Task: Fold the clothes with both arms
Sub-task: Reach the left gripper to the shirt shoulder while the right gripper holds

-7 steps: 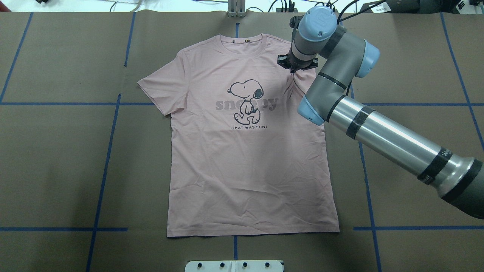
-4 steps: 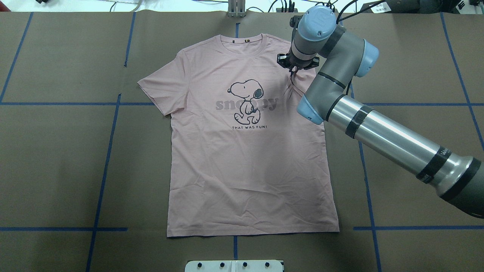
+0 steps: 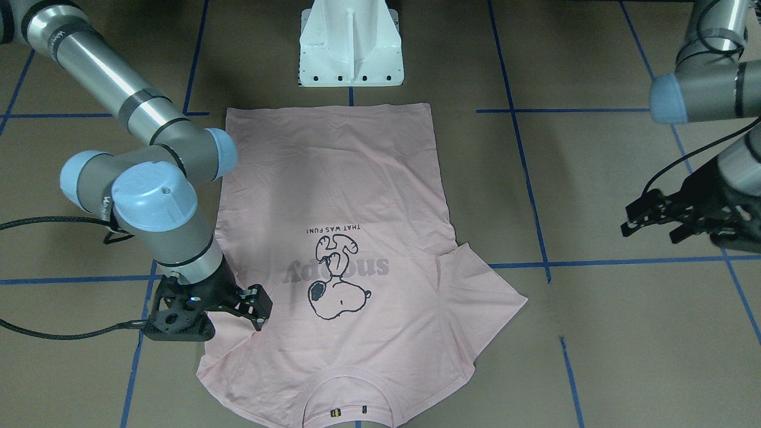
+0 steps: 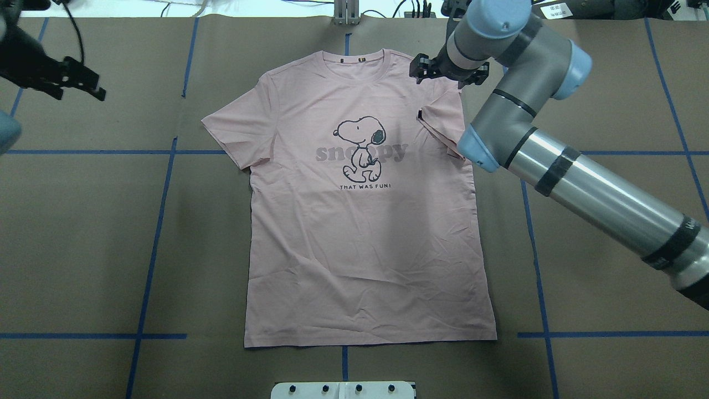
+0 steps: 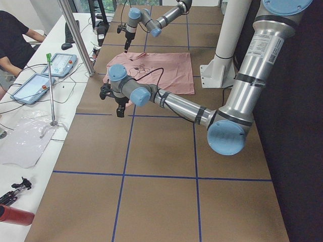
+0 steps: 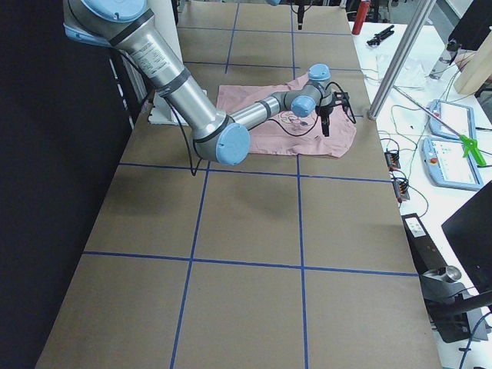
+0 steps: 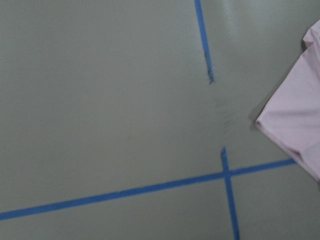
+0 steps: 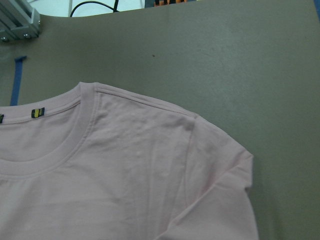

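Note:
The pale pink T-shirt (image 4: 360, 221) lies flat, print up, collar at the far edge; it also shows in the front view (image 3: 339, 238). Its sleeve on the robot's right (image 4: 440, 124) is folded inward onto the chest. My right gripper (image 4: 447, 76) hovers over that shoulder, open and empty; it also shows in the front view (image 3: 211, 318). The right wrist view shows the collar and shoulder (image 8: 150, 165). My left gripper (image 4: 83, 80) is open and empty, well off the shirt's other sleeve (image 4: 232, 130). The left wrist view shows only that sleeve's tip (image 7: 295, 125).
The table is covered in brown paper with blue tape lines (image 4: 155, 221). The white pedestal base (image 3: 351, 47) stands at the near edge behind the hem. An aluminium post (image 4: 346, 11) is at the far edge. Tablets and cables (image 5: 60, 63) lie beyond it.
The right gripper has let go of the sleeve, opened and moved up and toward the far edge. The sleeve now lies folded inward. The left gripper has come into view at upper left.

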Action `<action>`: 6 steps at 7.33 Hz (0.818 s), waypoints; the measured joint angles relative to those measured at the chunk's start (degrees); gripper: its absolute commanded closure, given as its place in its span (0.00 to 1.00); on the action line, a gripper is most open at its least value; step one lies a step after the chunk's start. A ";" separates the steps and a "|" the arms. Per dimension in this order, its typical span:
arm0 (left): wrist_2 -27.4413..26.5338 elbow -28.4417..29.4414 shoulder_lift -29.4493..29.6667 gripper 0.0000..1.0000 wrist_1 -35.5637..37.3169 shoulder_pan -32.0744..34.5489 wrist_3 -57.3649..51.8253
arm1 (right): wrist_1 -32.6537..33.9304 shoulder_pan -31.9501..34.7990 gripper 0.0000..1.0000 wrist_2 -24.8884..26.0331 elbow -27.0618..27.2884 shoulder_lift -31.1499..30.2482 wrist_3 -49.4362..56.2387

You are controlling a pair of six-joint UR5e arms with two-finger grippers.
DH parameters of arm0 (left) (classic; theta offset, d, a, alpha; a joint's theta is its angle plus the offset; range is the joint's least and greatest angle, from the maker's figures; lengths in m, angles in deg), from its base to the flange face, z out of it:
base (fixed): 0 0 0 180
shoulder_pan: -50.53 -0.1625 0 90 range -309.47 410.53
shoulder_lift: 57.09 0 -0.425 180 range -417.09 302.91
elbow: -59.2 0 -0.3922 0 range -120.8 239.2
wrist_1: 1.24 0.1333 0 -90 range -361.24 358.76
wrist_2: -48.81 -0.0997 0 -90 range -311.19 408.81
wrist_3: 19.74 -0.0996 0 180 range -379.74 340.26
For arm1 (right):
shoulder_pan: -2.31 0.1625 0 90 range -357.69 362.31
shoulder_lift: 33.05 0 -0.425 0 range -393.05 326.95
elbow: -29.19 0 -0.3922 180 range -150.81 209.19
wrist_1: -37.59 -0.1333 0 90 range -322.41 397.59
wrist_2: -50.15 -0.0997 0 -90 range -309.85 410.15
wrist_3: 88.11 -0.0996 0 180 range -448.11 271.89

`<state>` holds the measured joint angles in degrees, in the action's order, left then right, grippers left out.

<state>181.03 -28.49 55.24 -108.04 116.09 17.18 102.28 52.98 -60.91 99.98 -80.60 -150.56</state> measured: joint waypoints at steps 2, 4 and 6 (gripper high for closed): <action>-3.69 11.46 6.17 0.08 -11.64 -5.18 9.52 | -0.34 3.67 0.00 -6.32 5.85 -6.00 0.65; -6.57 19.30 10.01 0.22 -19.47 -8.80 13.65 | -0.48 4.73 0.00 -7.94 10.03 -9.91 1.41; -8.56 21.17 11.38 0.30 -21.21 -11.58 14.40 | -0.52 4.84 0.00 -7.96 10.94 -11.23 1.63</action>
<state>172.47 -7.32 66.63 -129.25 104.51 31.58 101.76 57.83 -68.87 110.92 -91.83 -148.94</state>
